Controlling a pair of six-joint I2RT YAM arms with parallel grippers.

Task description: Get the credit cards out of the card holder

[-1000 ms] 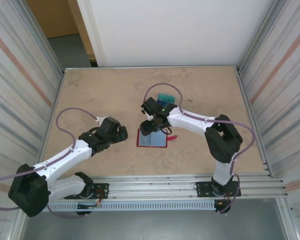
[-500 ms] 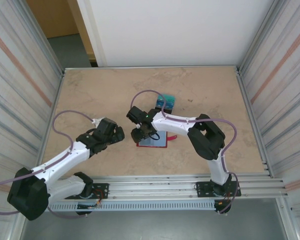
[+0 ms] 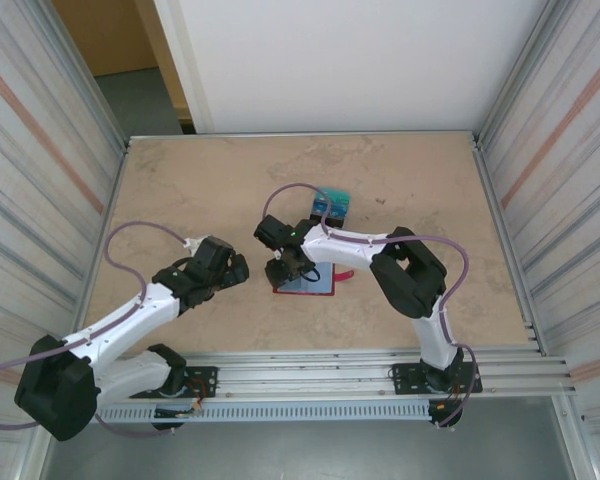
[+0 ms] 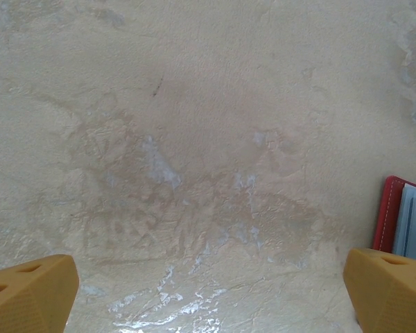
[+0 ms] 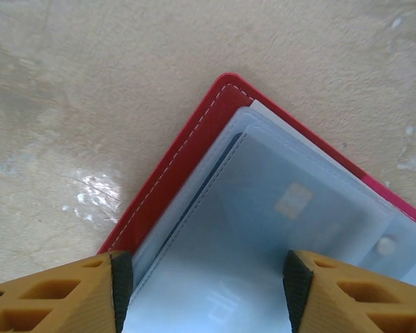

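One holder (image 3: pixel 312 285) lies open just below the centre of the top view, a red rim around pale blue-grey pockets. Its snap tab (image 3: pixel 344 274) sticks out to the right. The right gripper (image 3: pixel 284 272) hangs over the holder's left edge. In the wrist view its two fingers (image 5: pixel 90 291) stand moderately apart above the holder's corner, with nothing pinched between them. One card (image 5: pixel 291 208) with a chip shows through the top pocket. A small stack of cards (image 3: pixel 332 203), teal and blue, count unclear, lies above the holder and apart from it. The left gripper (image 3: pixel 239 268), left of the holder, is spread wide over the bare table (image 3: pixel 180 190).
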